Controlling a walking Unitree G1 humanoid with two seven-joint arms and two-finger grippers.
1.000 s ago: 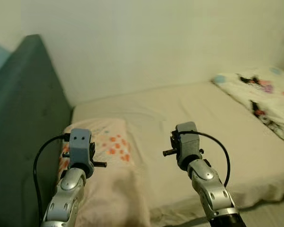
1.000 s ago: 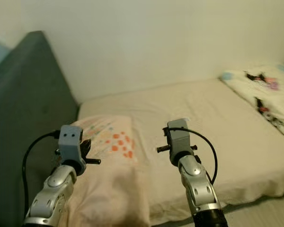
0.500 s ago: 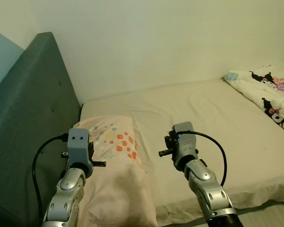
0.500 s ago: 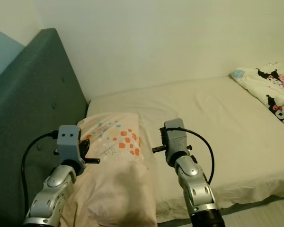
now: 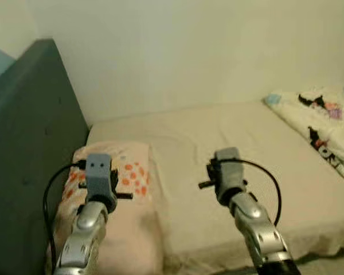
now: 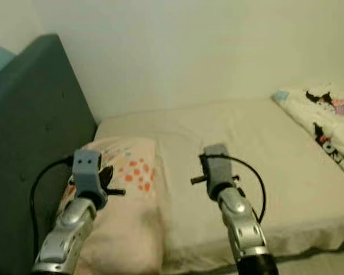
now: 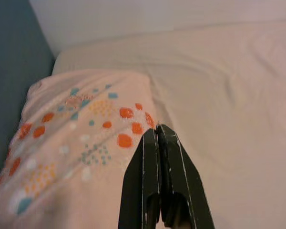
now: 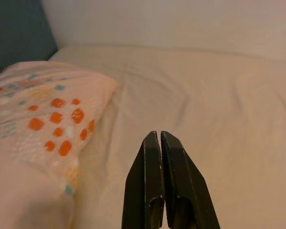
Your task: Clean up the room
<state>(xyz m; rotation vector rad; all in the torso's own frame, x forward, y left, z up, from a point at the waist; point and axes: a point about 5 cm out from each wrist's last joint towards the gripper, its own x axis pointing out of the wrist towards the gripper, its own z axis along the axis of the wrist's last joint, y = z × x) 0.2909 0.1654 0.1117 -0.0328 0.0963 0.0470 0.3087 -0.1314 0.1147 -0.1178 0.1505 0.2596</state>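
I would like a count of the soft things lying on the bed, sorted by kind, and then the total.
Pillow with orange and blue dots, by the headboard: 1
White quilt with cartoon print, at the far right of the bed: 1
Total: 2

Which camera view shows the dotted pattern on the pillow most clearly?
The left wrist view: the pillow lies close there, with its orange and blue dots sharp. The right wrist view shows part of it; the eye views show it small, partly behind the left arm.
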